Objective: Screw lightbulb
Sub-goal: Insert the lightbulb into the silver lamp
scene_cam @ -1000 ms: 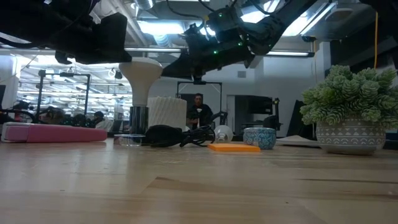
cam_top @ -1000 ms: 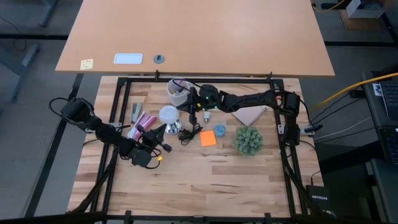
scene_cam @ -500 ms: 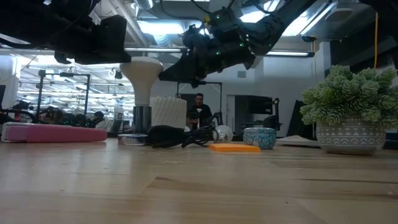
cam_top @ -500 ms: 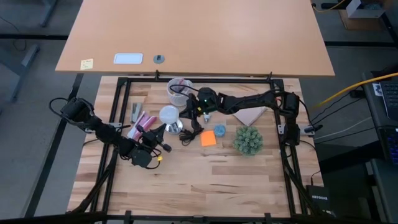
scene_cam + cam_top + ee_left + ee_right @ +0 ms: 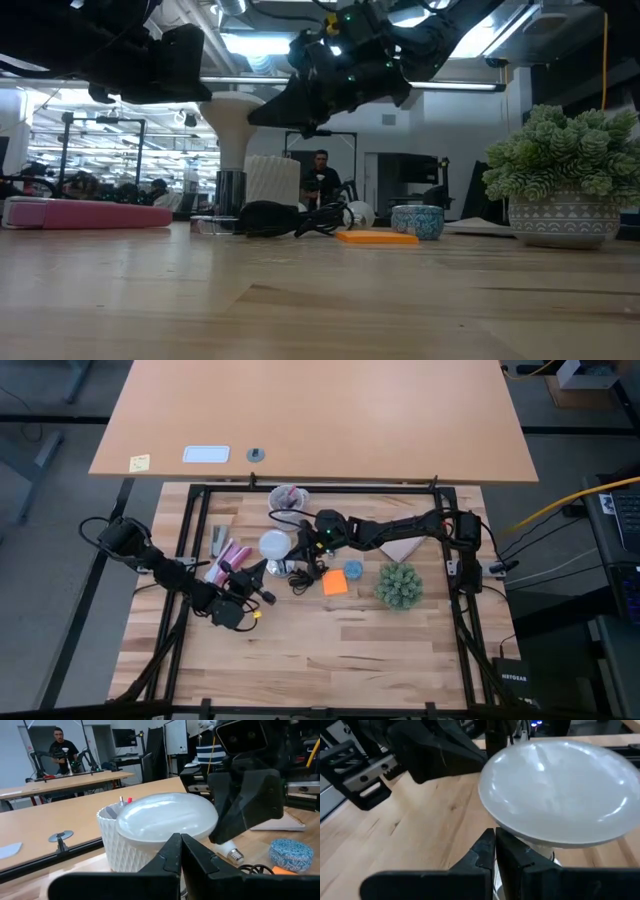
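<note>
The white frosted lightbulb (image 5: pixel 271 544) stands upright, its narrow base down in the silver socket (image 5: pixel 283 566) with the black cord (image 5: pixel 306 576); it also shows in the low view (image 5: pixel 233 110). My left gripper (image 5: pixel 264 567) is shut, its tips high beside the dome (image 5: pixel 167 817). My right gripper (image 5: pixel 297 548) is shut and comes from the table's right. Its tips (image 5: pixel 494 836) stand under the dome's rim (image 5: pixel 555 795), beside the bulb's neck (image 5: pixel 540 851). My left gripper's shut fingertips (image 5: pixel 172 845) stand close to the bulb's dome, but they hide the spot themselves; I cannot tell whether they touch. My right gripper's shut fingers (image 5: pixel 485 847) lie level beside the bulb's neck under the dome; I cannot tell whether they touch it.
A pale cup of pens (image 5: pixel 287 500) stands behind the bulb. A second small bulb (image 5: pixel 231 852) lies on the table. An orange sticky note (image 5: pixel 335 582), a blue dish (image 5: pixel 354 570) and a potted plant (image 5: pixel 400 586) are to the right. Pink items (image 5: pixel 228 557) lie to the left.
My right gripper has moved from beside the cup of pens toward the table's near edge, up to the bulb, its shut fingers now reaching under the dome. My left gripper has kept still.
</note>
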